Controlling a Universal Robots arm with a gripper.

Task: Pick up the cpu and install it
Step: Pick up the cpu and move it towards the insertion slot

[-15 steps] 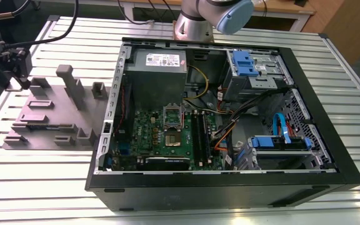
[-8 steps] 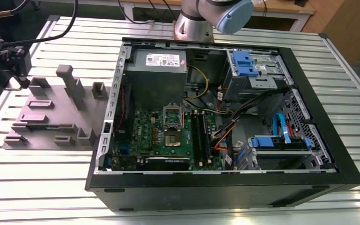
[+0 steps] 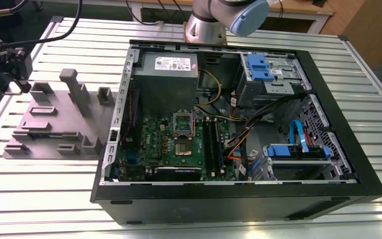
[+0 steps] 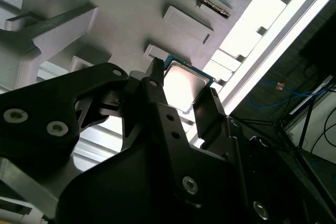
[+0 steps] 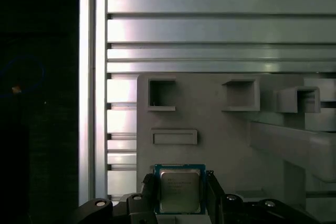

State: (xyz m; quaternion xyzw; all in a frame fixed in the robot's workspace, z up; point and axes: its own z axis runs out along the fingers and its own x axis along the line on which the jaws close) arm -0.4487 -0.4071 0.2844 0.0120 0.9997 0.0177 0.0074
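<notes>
Grasps the cpu (image 5: 179, 190) by two opposite edges, pincer (image 5: 179, 196) clenched on it with one black finger (image 5: 149, 192) pressed to each side. Seen in both wrist views as a flat square chip, with a silver-grey metal lid inside a thin blue-green rim, set squarely between the fingertips. Cannot tell whether raised off or resting on the grey holder (image 5: 226, 129) directly beneath the pincer. Moulded in matt plastic, with square pockets, shallow rectangular pads and upright posts. Lies on a counter (image 5: 210, 24) of ribbed aluminium slats, bright and glossy, running out beyond the pincer to a straight edge. Past that edge, dark floor (image 4: 315, 103) with a loose blue cable (image 4: 268, 88) in the second wrist view. In the exterior view, places the pincer at the holder's far corner, dark and hard to make out, with its mount cut off by the frame edge. Well apart from the pincer, toward the exterior view's right, an open black computer case (image 3: 244, 201) on the same counter, with a green motherboard (image 3: 177, 144), a grey power-supply box (image 3: 167, 74) and blue drive brackets (image 3: 260, 67) inside. Behind the case, the arm (image 3: 221, 20), grey metal with a pale blue cap, cropped at the top.
</notes>
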